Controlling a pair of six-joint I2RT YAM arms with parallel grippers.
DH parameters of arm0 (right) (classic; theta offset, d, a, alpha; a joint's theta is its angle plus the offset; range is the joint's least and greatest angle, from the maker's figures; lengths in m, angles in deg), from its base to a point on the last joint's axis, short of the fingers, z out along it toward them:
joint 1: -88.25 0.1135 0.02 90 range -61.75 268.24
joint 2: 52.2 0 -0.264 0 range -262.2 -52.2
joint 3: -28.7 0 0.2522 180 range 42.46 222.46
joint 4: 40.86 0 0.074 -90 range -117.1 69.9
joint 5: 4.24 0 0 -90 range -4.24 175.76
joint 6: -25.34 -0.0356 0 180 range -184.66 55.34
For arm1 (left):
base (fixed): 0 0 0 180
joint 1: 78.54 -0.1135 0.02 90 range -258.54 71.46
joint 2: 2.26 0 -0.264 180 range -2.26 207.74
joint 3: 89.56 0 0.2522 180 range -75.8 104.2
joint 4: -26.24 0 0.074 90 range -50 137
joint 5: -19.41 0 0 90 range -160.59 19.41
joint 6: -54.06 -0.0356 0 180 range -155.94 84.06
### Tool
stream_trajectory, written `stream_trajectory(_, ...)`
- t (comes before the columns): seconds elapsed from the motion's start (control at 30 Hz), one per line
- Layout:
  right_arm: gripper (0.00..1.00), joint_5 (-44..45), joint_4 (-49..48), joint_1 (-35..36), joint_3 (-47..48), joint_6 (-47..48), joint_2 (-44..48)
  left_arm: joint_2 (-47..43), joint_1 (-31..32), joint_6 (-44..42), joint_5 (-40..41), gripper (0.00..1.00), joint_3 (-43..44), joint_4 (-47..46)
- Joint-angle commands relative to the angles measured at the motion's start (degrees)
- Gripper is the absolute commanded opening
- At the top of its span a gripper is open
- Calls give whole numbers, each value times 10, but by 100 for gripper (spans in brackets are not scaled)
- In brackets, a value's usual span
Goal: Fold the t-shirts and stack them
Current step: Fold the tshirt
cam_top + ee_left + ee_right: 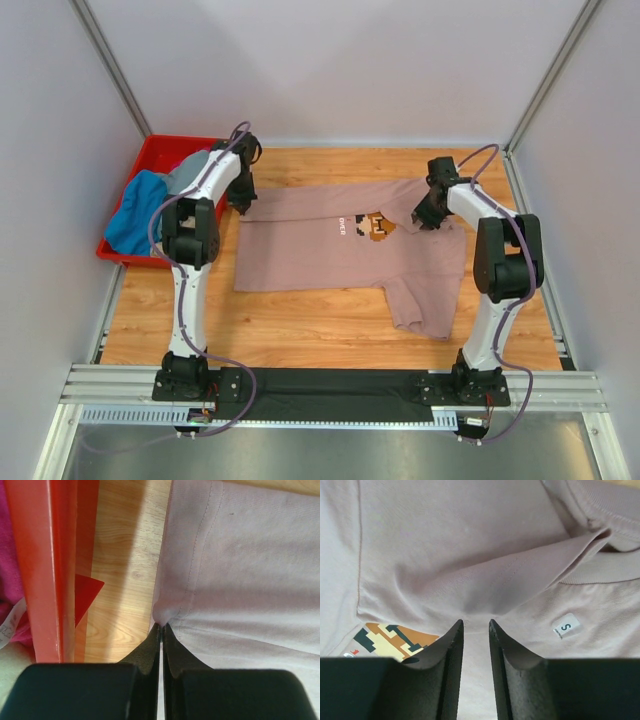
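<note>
The dusty-pink t-shirt (pixel 320 250) lies spread on the counter (pixel 300 330). Its pixel print (pixel 375 226) reads "OVER", and a neck tag (pixel 566 625) reads "S". The left end effector (pixel 161 626) is clenched on its corner beside the red crate (pixel 150 160). The right end effector (pixel 476 622) is parted over the cloth near the collar.

On the table (pixel 300 330), mid-way, spread sideways: printed t-shirt (pixel 320 255), hem to the left, collar to the right, one sleeve trailing toward the near edge. In the far left corner, just beside the hem: crate (pixel 160 148), other t-shirts (pixel 140 215) heaped in it. At the hem's far corner: left gripper (pixel 242 206). On the cloth right of the print, by the collar: right gripper (pixel 427 219)
</note>
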Motion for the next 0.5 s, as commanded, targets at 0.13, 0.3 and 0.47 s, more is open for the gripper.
stream_trajectory(0.13, 32, -11, -53, 1, -19, -37, -1, 3, 0, 4, 1, 0, 3, 7)
stream_trajectory(0.3, 34, -3, -75, 1, -22, -41, -14, 3, 0, 7, 0, 0, -4, 5)
stream_trajectory(0.47, 38, 5, -55, 1, -9, -49, -33, 3, 0, 9, 2, 0, -6, 6)
